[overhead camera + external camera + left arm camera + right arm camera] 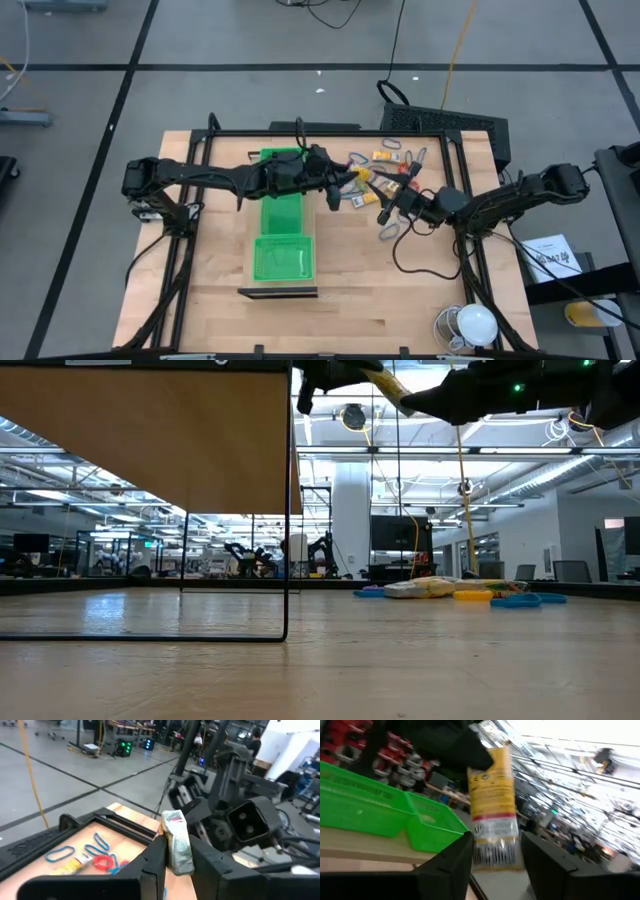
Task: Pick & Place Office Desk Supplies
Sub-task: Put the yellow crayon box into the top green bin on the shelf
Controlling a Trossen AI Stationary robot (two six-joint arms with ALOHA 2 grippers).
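Above the desk point(350, 300), just right of the green tray point(283, 240), a small yellow packet point(176, 845) hangs in the air, pinched between the fingers of the left hand point(345, 187). The right hand point(385, 208) sits directly opposite with its fingers parted around the packet's other end point(492, 810), not clamping it. The rest of the supplies, blue loops point(59, 853), a red loop point(102, 862) and yellow pieces point(385, 157), lie scattered on the desk right of the green tray, around and under both hands.
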